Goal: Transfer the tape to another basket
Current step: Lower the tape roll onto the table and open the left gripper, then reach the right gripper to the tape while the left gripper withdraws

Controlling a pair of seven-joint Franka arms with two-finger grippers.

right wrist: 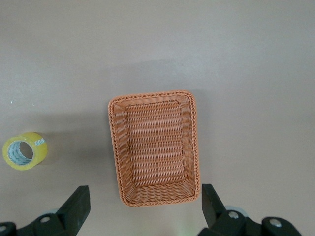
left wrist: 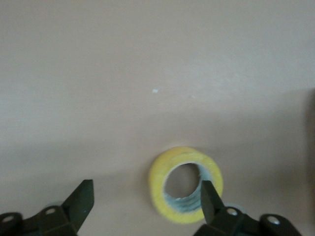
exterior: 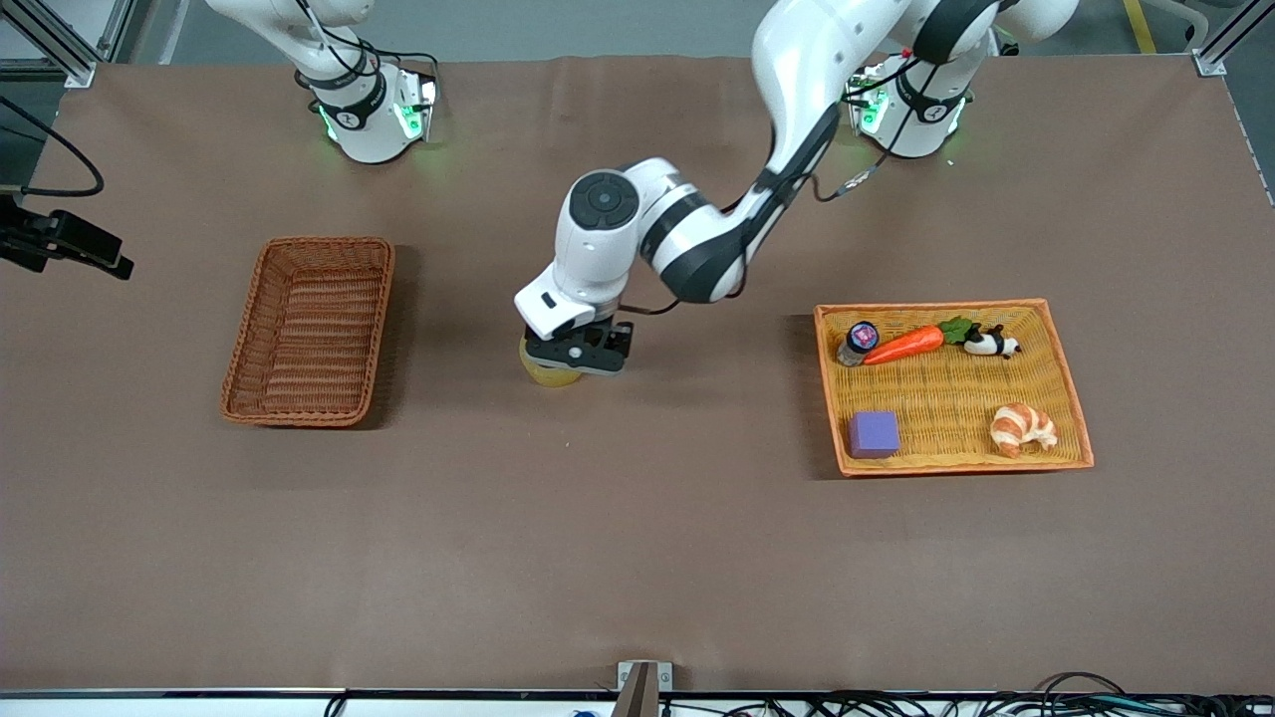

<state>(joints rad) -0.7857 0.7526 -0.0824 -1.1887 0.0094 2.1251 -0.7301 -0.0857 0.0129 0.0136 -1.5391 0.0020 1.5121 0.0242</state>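
Front view: you have the left gripper [exterior: 578, 351] low over the middle of the table [exterior: 637, 558], directly above the tape [exterior: 554, 372]. The tape sits on the bare cloth, showing only as a yellow edge under the gripper body. It lies between the two baskets and in neither. The dark wicker basket [exterior: 311, 329], at 9 o'clock from the tape toward the right arm's end, holds nothing. The wider orange tray [exterior: 956, 390], at 3 o'clock toward the left arm's end, holds a carrot [exterior: 904, 345], a small bottle [exterior: 858, 342], a panda toy [exterior: 990, 344], a purple block [exterior: 874, 434] and a croissant [exterior: 1022, 428]. The right gripper is at the left edge of this frame; that arm waits.

Left wrist view: the left gripper [left wrist: 146, 199] stands wide open and grips nothing. One finger [left wrist: 208, 200] overlaps the rim of the tape [left wrist: 158, 179] in this picture; the other is well apart from it on bare cloth. Whether the near finger touches the roll, you cannot tell. The roll lies flat, hole upward.

Right wrist view: the right gripper [right wrist: 143, 205] is fully spread and empty, hanging high over the basket [right wrist: 154, 147]. The tape [right wrist: 24, 150] shows at 9 o'clock from the basket, well apart.

Finding: the tape is out of the tray and parked mid-table. In my judgement roughly half remains: the right arm has yet to pick it up and set it in the dark basket.
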